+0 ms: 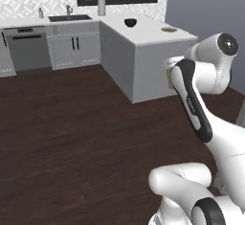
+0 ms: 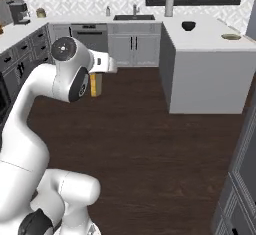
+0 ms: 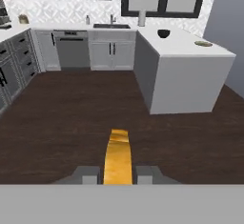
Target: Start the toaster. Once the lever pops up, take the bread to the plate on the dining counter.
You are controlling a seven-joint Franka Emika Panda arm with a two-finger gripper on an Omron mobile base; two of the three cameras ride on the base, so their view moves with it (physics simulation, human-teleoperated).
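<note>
- While the base stands out on the dark wood floor [image 3: 71, 118], well apart from every worktop, the scene reads from left to right as a carry in progress rather than a pick or a place.
- Far left in the hand view, a run of dark drawers [image 3: 14, 70] sits under a side bench; no toaster can be made out there at this size.
- Along the back wall come a dishwasher [image 3: 72, 51], then a sink with its tap [image 3: 111, 24], both irrelevant to the step in hand.
- Centre, low in the hand view, the hand [image 3: 118, 174] is clenched on the bread [image 3: 117, 158]: the golden-orange slice stands on edge between the two dark fingers and juts forward past them. Holding it by its upper part, I judge, keeps the flat faces against the pads so it cannot twist out during the drive.
- In the right base view the slice hangs just beyond the white wrist, above the floor, with nothing touching it.
- Right of centre, the dining bench [image 3: 181, 44] juts out as a white peninsula; a dark bowl [image 3: 163, 33] sits near its back.
- Farthest right on that slab lies the plate [image 3: 203, 43], near the outer corner, so it looks reachable from the open floor side.
- Toasting appears finished; delivery remains.
</note>
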